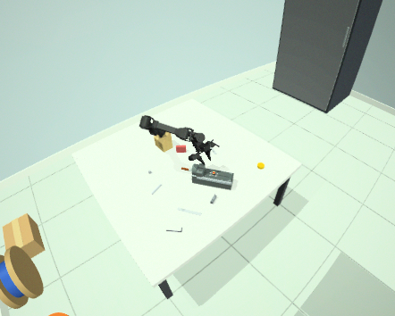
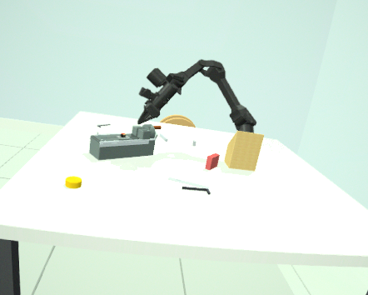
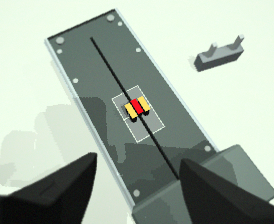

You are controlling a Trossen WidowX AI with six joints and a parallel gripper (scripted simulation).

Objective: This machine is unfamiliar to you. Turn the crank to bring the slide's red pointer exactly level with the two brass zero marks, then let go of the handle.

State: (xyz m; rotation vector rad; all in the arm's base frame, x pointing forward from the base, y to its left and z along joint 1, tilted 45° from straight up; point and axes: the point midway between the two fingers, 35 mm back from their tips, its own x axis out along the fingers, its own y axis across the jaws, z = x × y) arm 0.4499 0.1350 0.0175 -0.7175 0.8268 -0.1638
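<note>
The dark grey machine [image 1: 212, 182] [image 2: 122, 150] [image 3: 100, 65] stands on the table, with a raised housing [image 2: 143, 132] [image 3: 213, 175] at one end. Its orange-red crank handle [image 1: 185, 169] [image 2: 156, 127] sticks out beyond the housing; it is out of the wrist view. In the wrist view the red pointer [image 3: 137, 106] sits between two brass marks [image 3: 131, 111] [image 3: 145, 104] and looks about level with them; a tiny offset cannot be judged. My gripper [image 2: 141, 122] [image 3: 138, 163] is open and empty, above the housing end and clear of the handle.
A grey two-pronged piece [image 1: 214, 198] [image 3: 219, 57] lies beside the machine. A wooden block [image 1: 163, 143] [image 2: 245, 151] and a red block [image 1: 180, 148] [image 2: 212, 161] are near the arm's base. A yellow disc [image 1: 261, 165] [image 2: 73, 182] and a black hex key [image 2: 196, 189] lie farther out.
</note>
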